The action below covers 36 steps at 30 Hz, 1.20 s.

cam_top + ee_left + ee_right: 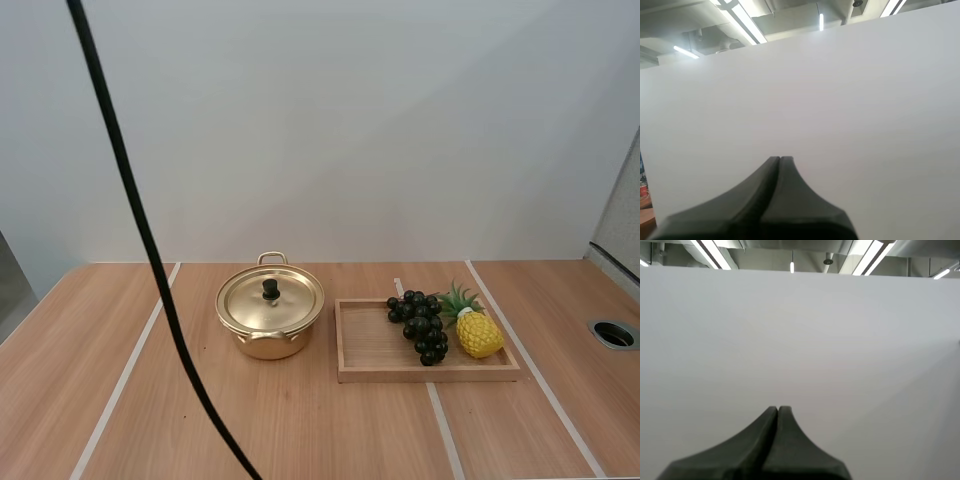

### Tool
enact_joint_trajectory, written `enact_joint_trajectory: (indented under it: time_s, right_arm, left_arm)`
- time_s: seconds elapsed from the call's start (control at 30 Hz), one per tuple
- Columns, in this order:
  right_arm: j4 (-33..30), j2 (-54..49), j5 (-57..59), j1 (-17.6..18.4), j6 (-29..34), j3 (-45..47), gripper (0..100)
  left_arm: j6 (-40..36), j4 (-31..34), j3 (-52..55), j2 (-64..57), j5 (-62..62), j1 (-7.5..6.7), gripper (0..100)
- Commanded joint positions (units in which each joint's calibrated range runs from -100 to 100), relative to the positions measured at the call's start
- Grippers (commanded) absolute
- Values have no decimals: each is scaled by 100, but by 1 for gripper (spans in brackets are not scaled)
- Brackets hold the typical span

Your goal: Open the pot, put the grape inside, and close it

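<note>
Your left gripper (779, 158) has its two black fingers pressed flat together, the tips meeting as one dark wedge with nothing between them; your right gripper (778, 408) looks the same, fingers closed against each other on nothing; each points at a plain white wall (840, 100). From the high view you can see the pot (268, 345) standing upright on the wooden table (300, 430), gold-coloured, with a small loop handle at its far side and another at its near side; its lid (290, 305) sits flat on the rim, closing the pot, with a black knob (270, 289) at the centre. Just to the right of the pot, near it but apart, lies the wooden tray (375, 345), a shallow rectangle with a low rim, its long side running across the table; the bunch of grapes (420, 322), dark and nearly black, rests inside the tray near its middle, stretching from the far rim toward the near one; a yellow pineapple (478, 333) with green leaves lies in the tray just beside the grapes on their right; whether the two touch you cannot tell. Pale stripes (125, 375) run along the tabletop, one left of the pot and one passing under the tray; a round dark hole (613, 333) is set in the table near its right edge, well apart from the tray.
</note>
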Motion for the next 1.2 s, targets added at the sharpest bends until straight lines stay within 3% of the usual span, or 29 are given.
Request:
enact_joint_trajectory:
  time_s: [0.0, 0.33, 0.47, 0.5, 0.53, 0.6, 0.7, 0.73, 1.0, 1.17]
  right_arm:
    - [-40, 541, -68, -9, 4, -560, 0]
    - [-52, 1546, -551, -9, 4, -1072, 0]
    - [-39, 1585, -551, -9, 12, -1072, 0]
    - [-39, 1585, -551, -9, 67, -1072, 0]
    - [-39, 1560, -551, -9, 142, -1072, 3]
    - [-39, 1517, -498, -9, 391, -1072, 33]
    - [-39, 1430, -387, -9, 729, -1072, 95]
    - [-39, 1401, -363, -9, 770, -1072, 100]
    - [-122, 1281, -182, -9, 750, -1072, 100]
    - [-274, 1294, 199, -28, 471, -1072, 100]
  left_arm:
    - [12, 3, -387, 508, -49, -19, 0]
    - [1, 3, -624, 1229, -386, -19, 0]
    - [-353, 3, -624, 1215, -386, -19, 14]
    - [-379, 3, -624, 1197, -353, -9, 22]
    - [-414, 3, -653, 1186, -282, 17, 29]
    - [-530, 3, -727, 1167, 18, 91, 51]
    - [-562, 3, -856, 1167, 414, 169, 92]
    - [-525, 15, -880, 1167, 546, 175, 100]
    - [942, -48, -924, 1198, 1046, 175, 100]
    - [2320, -705, -924, 1587, 2411, 175, 100]
